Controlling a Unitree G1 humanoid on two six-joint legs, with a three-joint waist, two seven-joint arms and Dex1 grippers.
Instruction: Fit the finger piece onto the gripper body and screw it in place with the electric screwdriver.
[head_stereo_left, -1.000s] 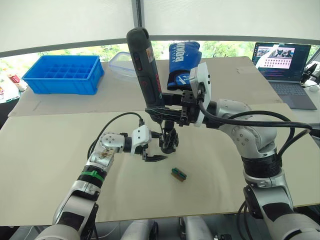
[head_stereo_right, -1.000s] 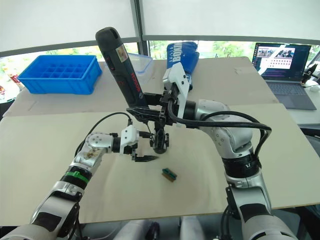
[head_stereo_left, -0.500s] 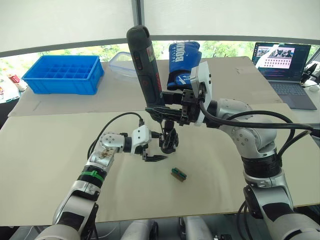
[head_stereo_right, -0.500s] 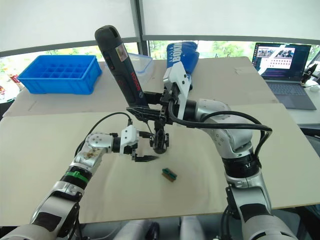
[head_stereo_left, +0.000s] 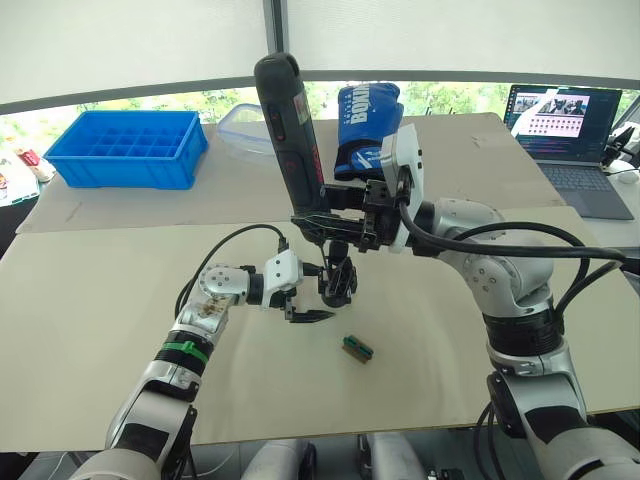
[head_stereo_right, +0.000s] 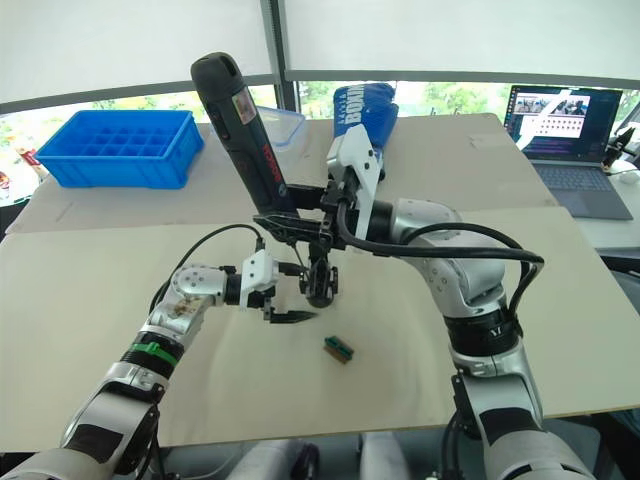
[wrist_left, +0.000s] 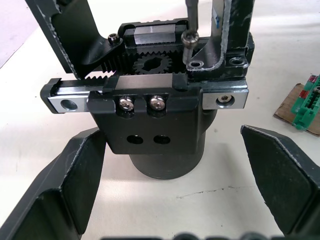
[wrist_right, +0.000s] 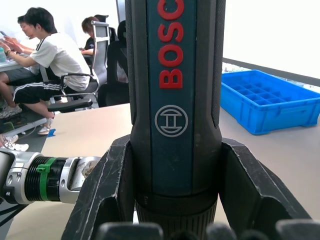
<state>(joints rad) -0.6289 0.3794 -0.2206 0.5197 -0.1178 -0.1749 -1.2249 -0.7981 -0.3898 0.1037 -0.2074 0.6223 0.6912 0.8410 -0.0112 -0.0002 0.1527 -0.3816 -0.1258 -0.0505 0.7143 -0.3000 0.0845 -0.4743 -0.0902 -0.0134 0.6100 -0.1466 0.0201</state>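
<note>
The gripper body (head_stereo_left: 338, 282) stands on its round base on the table (head_stereo_left: 100, 300), seen close up as a toothed rail and gear assembly (wrist_left: 160, 130). A black finger piece (wrist_left: 234, 30) rises from its rail. My right gripper (head_stereo_left: 338, 222) is shut on the electric screwdriver (head_stereo_left: 290, 130), held nearly upright above the body. The screwdriver's thin bit (wrist_left: 191, 12) comes down onto a screw (wrist_left: 188, 37) beside the finger piece. My left gripper (head_stereo_left: 318, 292) is open, with one finger (wrist_left: 75, 180) on each side of the body's base.
A small green-and-brown block (head_stereo_left: 357, 348) lies on the table just in front of the body. At the far side stand a blue bin (head_stereo_left: 128, 147), a clear container (head_stereo_left: 240, 125), a blue boxing glove and a laptop (head_stereo_left: 560, 120). People (wrist_right: 50, 65) sit beyond the table.
</note>
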